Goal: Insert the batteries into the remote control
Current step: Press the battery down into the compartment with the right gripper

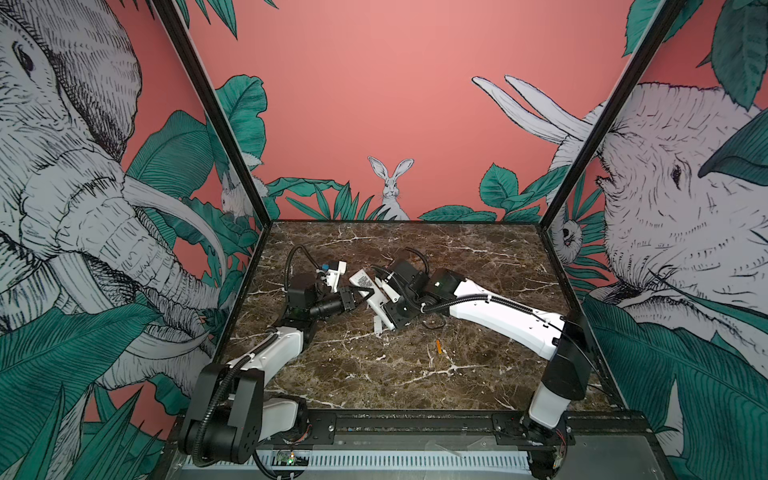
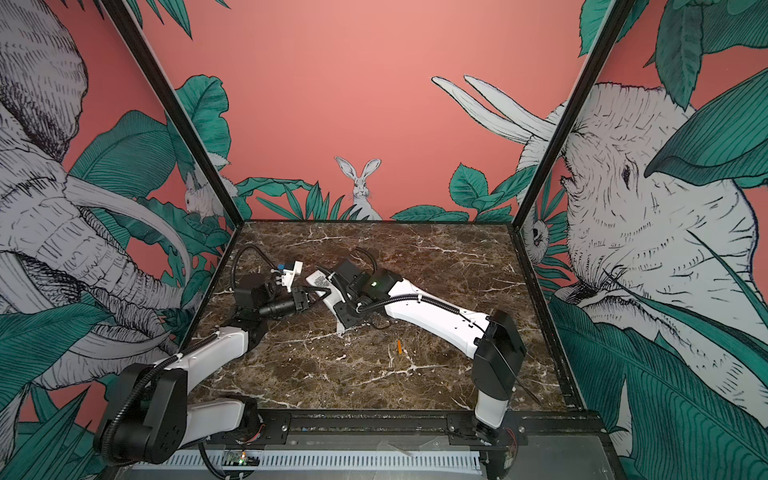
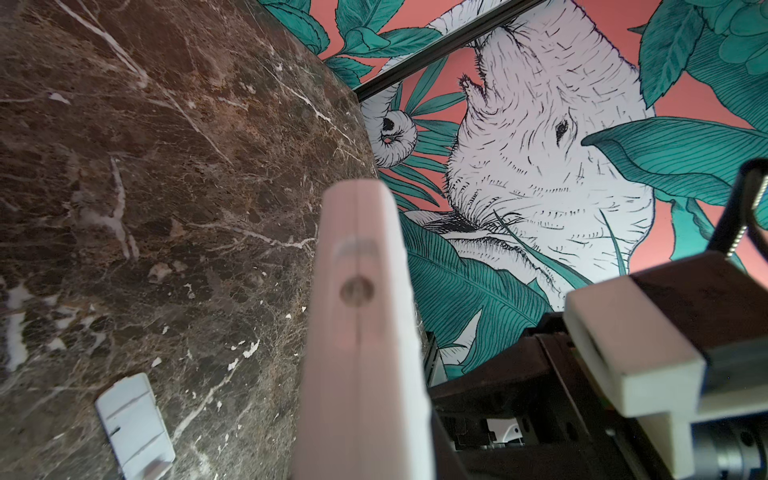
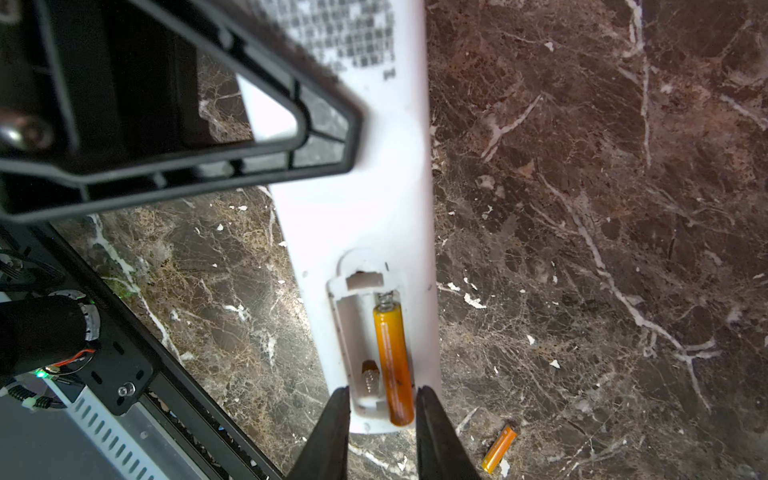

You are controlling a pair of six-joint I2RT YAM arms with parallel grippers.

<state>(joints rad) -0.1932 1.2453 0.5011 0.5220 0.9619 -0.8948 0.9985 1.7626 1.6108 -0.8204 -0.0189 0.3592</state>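
The left end effector is pressed together on the remote control and pinches it near the middle. The remote is slanted over the brown marble counter with its back facing up. I cannot tell if its low end touches the counter.

The right wrist view shows the remote's back up close. A dark printed label is at one end, and the open battery box is at the other end. One orange battery lies inside the box, with its end against a small spring. The slot beside it shows its own bare spring.

The right end effector hangs over the battery-box end of the remote. Its two black fingers are spread a little, one on each side of the box. They pinch nothing. I cannot tell if they touch the remote.

The second battery lies flat on the counter near the battery-box end of the remote, not touching it. Both top views show it as a tiny orange stick.

A small white cover lies flat on the counter beside the remote, apart from it.
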